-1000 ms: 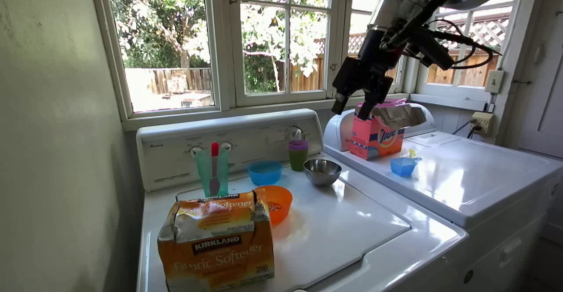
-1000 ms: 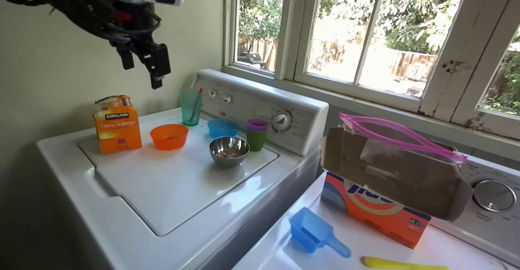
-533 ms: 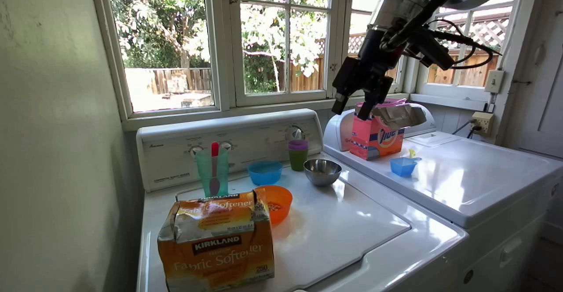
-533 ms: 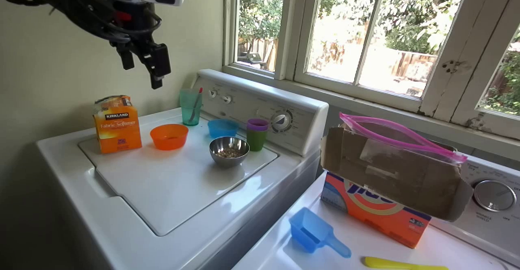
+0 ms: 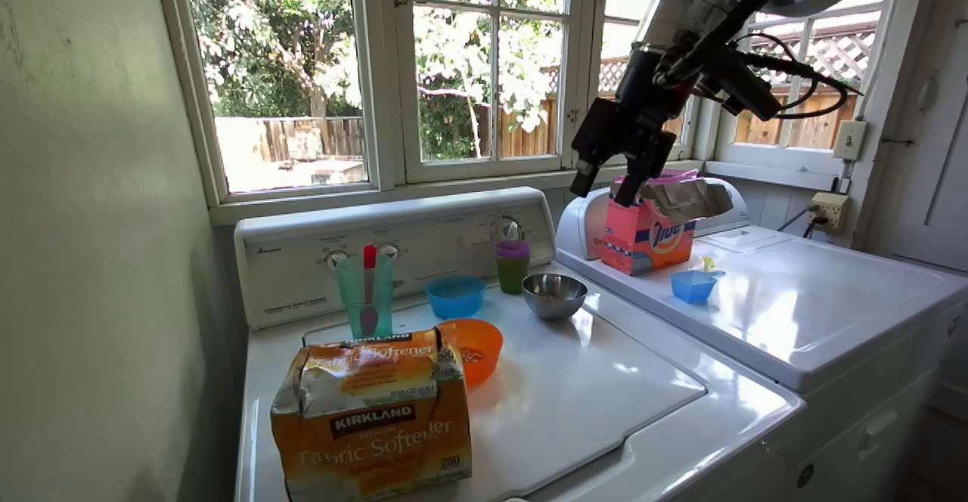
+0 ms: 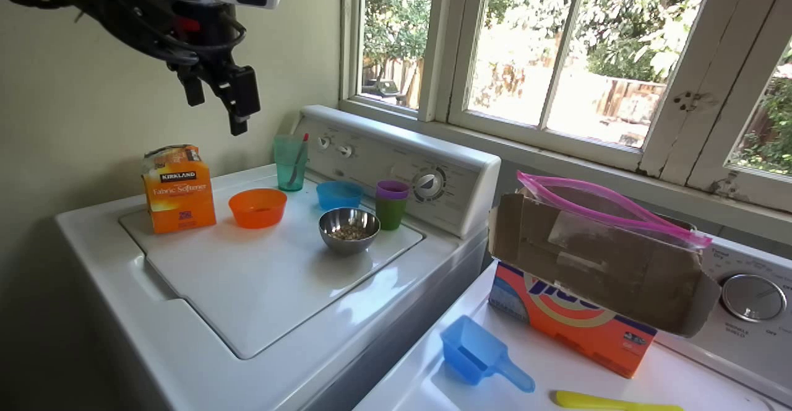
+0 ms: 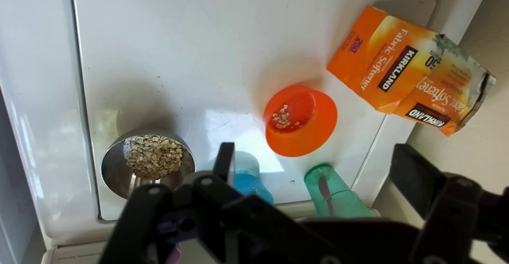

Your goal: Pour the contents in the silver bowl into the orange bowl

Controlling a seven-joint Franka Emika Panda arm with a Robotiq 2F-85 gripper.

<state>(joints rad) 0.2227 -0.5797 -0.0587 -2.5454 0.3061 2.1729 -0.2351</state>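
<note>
In both exterior views we see the robot arm (image 6: 204,24) high above the washer (image 6: 346,318), its jaws wide apart. On the washer lid (image 6: 266,293) the silver bowl (image 6: 348,247) sits upright, and in the wrist view we look down on a heap of pale flakes (image 7: 154,156) inside it. The orange bowl (image 6: 257,214) sits upright too, well apart from the silver bowl, with a small cluster of flakes (image 7: 281,117) at the bottom. Set back between these 2 bowls, toward the control panel (image 6: 380,160), we see a blue bowl (image 6: 339,195), partly hidden by the jaws in the wrist view. Near the silver bowl is a green cup (image 6: 391,213) with a purple cup (image 6: 392,189) showing above it. A teal cup (image 6: 283,163) holds a red-handled spoon (image 5: 369,257), and a fabric softener box (image 6: 179,207) stands near the orange bowl. On the dryer (image 5: 802,290) we find an open Tide box (image 6: 572,329), a blue scoop (image 6: 473,352) and a yellow item (image 6: 594,401) we cannot identify.
</note>
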